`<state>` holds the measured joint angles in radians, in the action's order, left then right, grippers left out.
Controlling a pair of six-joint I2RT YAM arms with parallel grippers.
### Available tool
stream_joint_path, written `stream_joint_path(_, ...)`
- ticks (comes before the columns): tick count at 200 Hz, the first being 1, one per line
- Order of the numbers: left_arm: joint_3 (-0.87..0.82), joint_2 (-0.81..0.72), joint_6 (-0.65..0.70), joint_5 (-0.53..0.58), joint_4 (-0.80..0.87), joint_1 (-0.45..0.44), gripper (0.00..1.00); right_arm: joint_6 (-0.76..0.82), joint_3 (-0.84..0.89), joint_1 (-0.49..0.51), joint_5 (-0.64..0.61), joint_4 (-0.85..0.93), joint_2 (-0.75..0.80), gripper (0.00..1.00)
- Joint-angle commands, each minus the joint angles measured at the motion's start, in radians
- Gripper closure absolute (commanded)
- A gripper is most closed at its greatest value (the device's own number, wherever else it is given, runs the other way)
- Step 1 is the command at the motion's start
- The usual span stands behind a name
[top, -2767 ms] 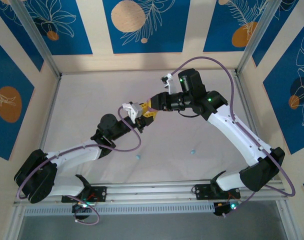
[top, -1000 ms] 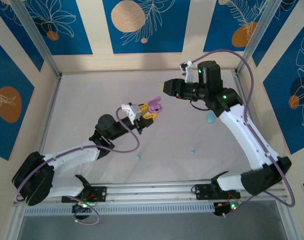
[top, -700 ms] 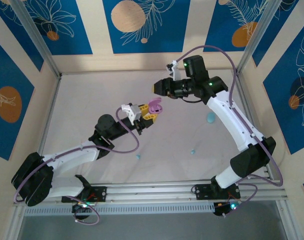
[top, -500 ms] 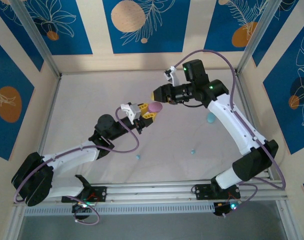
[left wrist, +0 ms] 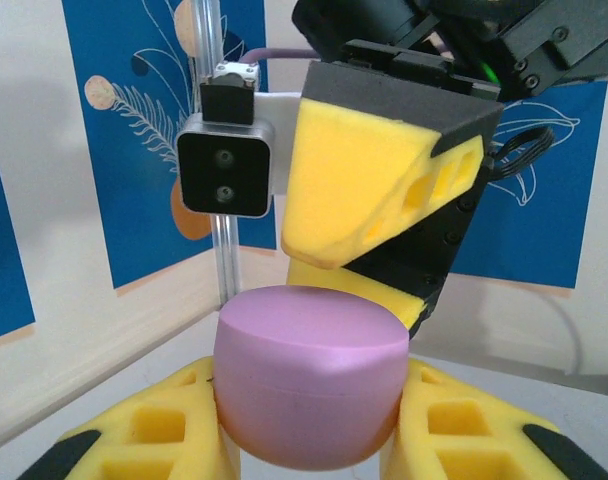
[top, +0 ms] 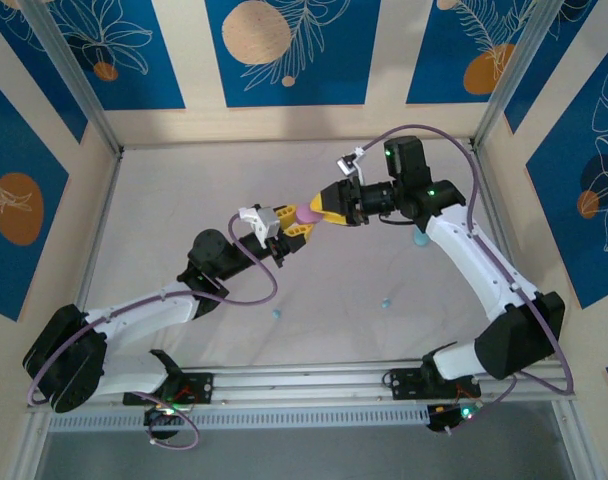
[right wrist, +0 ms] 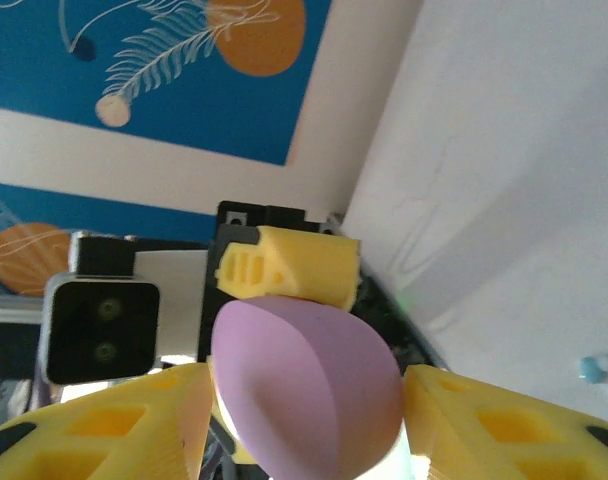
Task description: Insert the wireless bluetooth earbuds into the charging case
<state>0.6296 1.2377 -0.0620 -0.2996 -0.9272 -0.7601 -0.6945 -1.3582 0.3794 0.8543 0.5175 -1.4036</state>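
A pink charging case with its lid down hangs above the middle of the table, and my left gripper is shut on its lower half. In the left wrist view the case sits between my left gripper's yellow fingers. My right gripper meets it from the right, open, with a finger on each side of the case and slim gaps between. Two teal earbuds lie loose on the table in front.
A teal case lies on the table under the right forearm. A small teal piece shows on the table in the right wrist view. Frame posts and patterned walls close in the table's back and sides.
The pink case's lid stood open and is now down. My right gripper came back to the case and its jaws have widened. The left arm barely moved.
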Motion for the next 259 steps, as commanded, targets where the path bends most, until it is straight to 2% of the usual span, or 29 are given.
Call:
stream_joint_path(1, 0.025, -0.015, -0.017, -0.018, -0.05, -0.01, 0.69, -0.087, 0.013, 0.01, 0.161, -0.055, -0.036, 0.49)
stream_joint_path(47, 0.022, -0.018, -0.014, -0.006, -0.049, -0.01, 0.69, -0.09, 0.031, 0.019, 0.192, -0.055, -0.056, 0.6)
stream_joint_path(76, 0.023, -0.017, -0.006, 0.008, -0.028, -0.011, 0.67, -0.103, 0.041, 0.016, 0.216, -0.089, -0.052, 0.74)
stream_joint_path(113, 0.021, -0.018, 0.014, 0.052, 0.034, -0.01, 0.58, -0.097, 0.055, -0.008, 0.141, -0.105, -0.012, 0.83)
stream_joint_path(141, 0.017, -0.021, 0.024, 0.065, 0.082, -0.01, 0.47, -0.136, 0.087, -0.035, 0.105, -0.168, 0.018, 0.85)
stream_joint_path(175, 0.0, -0.046, 0.035, 0.089, 0.127, -0.01, 0.32, -0.146, 0.142, -0.077, 0.005, -0.199, 0.033, 0.85)
stream_joint_path(201, -0.026, -0.098, 0.033, 0.178, 0.163, -0.011, 0.28, -0.12, 0.218, -0.11, -0.199, -0.185, 0.017, 0.85)
stream_joint_path(224, -0.023, -0.158, 0.021, 0.26, 0.267, -0.01, 0.26, -0.135, 0.288, -0.136, -0.297, -0.224, -0.057, 0.85)
stream_joint_path(259, 0.036, -0.236, -0.01, 0.363, 0.533, -0.008, 0.22, -0.127, 0.285, -0.149, -0.25, -0.275, -0.274, 0.84)
